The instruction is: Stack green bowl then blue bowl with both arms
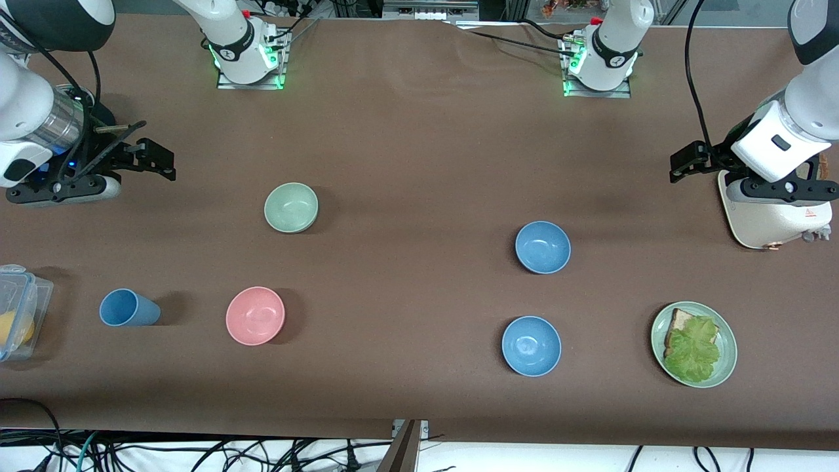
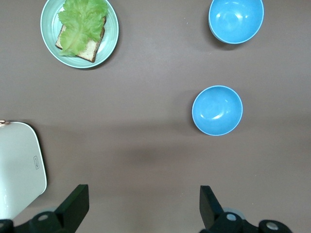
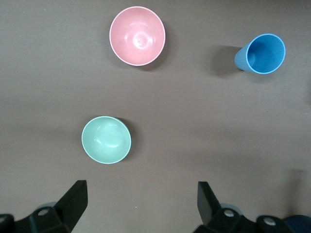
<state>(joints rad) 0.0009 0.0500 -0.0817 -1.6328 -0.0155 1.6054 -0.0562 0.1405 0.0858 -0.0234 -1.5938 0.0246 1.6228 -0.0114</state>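
The pale green bowl [image 1: 291, 207] [image 3: 106, 140] sits upright on the brown table, toward the right arm's end. Two identical blue bowls stand toward the left arm's end. One blue bowl [image 1: 543, 247] [image 2: 217, 110] is farther from the front camera than its twin [image 1: 531, 345] [image 2: 236, 20]. My right gripper [image 1: 160, 159] [image 3: 141, 196] hangs open and empty over bare table at the right arm's end, apart from the green bowl. My left gripper [image 1: 685, 162] [image 2: 143, 199] hangs open and empty over bare table at the left arm's end, apart from both blue bowls.
A pink bowl [image 1: 255, 315] and a blue cup [image 1: 129, 308] stand nearer the front camera than the green bowl. A clear box [image 1: 16, 314] sits at the table's right-arm end. A green plate [image 1: 726, 334] carries bread and lettuce. A white appliance [image 1: 773, 219] stands under the left arm.
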